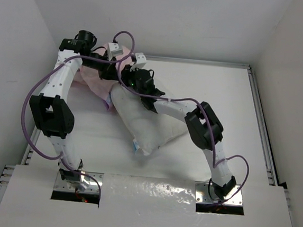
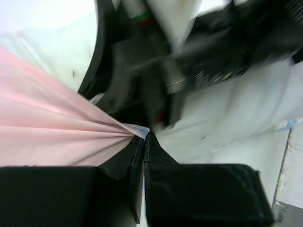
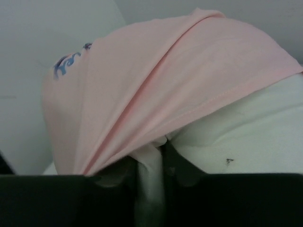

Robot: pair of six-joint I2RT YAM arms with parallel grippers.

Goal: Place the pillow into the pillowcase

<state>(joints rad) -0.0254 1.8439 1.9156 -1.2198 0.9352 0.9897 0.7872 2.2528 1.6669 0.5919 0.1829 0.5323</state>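
Observation:
The white pillow (image 1: 145, 124) lies mid-table, its blue tag (image 1: 136, 145) at the near edge. Its far end is under the pink pillowcase (image 1: 92, 78), bunched at the back left. My left gripper (image 1: 116, 69) is shut on a gathered edge of the pillowcase (image 2: 57, 127), whose folds fan out from the gripper (image 2: 144, 136). My right gripper (image 1: 131, 81) is close beside it. In the right wrist view, the gripper (image 3: 161, 146) is slightly open around a pale fold of the pillowcase (image 3: 156, 80), which is draped over the speckled pillow (image 3: 246, 132).
White walls enclose the table at the back and both sides. A metal rail (image 1: 261, 128) runs along the right edge. The right arm (image 1: 206, 126) lies across the pillow. The right arm's dark wrist (image 2: 199, 52) fills the top of the left wrist view.

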